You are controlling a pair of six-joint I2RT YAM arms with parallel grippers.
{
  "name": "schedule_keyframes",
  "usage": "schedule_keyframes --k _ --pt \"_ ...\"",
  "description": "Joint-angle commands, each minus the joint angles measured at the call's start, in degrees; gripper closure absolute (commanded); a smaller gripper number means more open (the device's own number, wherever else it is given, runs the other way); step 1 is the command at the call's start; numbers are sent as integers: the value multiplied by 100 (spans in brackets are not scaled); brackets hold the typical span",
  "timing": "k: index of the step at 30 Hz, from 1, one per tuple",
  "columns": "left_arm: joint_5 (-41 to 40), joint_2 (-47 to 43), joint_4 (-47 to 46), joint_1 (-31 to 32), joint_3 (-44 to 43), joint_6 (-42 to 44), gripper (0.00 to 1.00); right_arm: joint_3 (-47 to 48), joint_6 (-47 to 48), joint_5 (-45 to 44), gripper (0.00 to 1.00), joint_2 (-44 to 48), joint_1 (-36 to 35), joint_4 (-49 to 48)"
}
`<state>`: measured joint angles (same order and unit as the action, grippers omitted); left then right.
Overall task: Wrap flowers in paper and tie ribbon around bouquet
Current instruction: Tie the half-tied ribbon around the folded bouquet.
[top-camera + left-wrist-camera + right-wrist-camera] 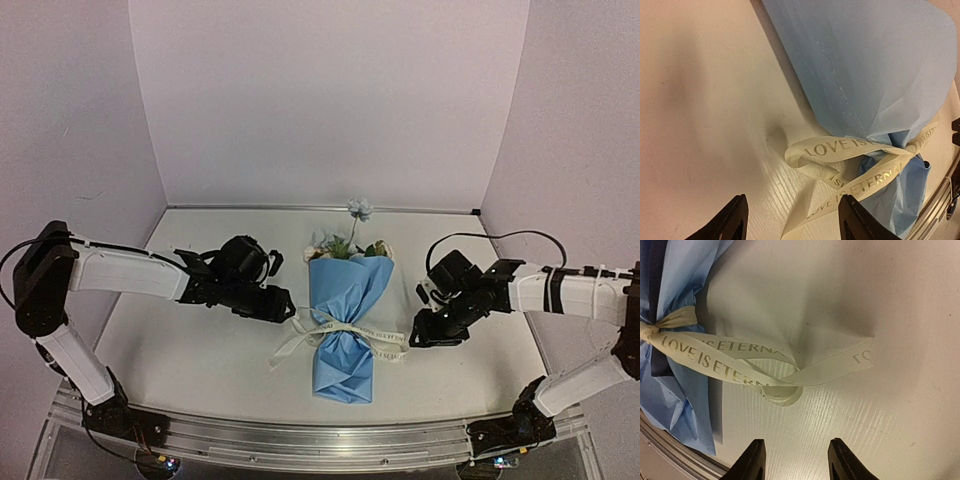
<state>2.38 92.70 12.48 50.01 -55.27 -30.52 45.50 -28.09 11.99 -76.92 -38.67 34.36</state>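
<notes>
Top external: bouquet [343,345] lies mid table [190,350], flowers [348,243] at far end, ribbon [352,329] tied round waist; L gripper [288,307] & R gripper [417,339] flank it. Wrist views alone show "LOVE IS ETERNA…" lettering, both jaws open, empty.

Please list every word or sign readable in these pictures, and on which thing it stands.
"LOVE IS ETERNA", cut off by a fold: on the ribbon, right wrist view.
"LOVE IS E" and "LOVE IS ETERNA": same ribbon, left wrist view.
Ribbon lettering in the top view: too small to read.
Letters at the ribbon's tail end, right wrist view: unclear.
</notes>
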Motion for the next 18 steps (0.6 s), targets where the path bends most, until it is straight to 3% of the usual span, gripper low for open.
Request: schedule_keyframes --k 1,18 --pt "630 263 -679 -55 -47 -105 35 -5 -524 -355 56 -302 -135 -230" --pt "814 1336 -1189 -158 -424 -543 45 8 -976 -446 59 -1366 -273 -1198"
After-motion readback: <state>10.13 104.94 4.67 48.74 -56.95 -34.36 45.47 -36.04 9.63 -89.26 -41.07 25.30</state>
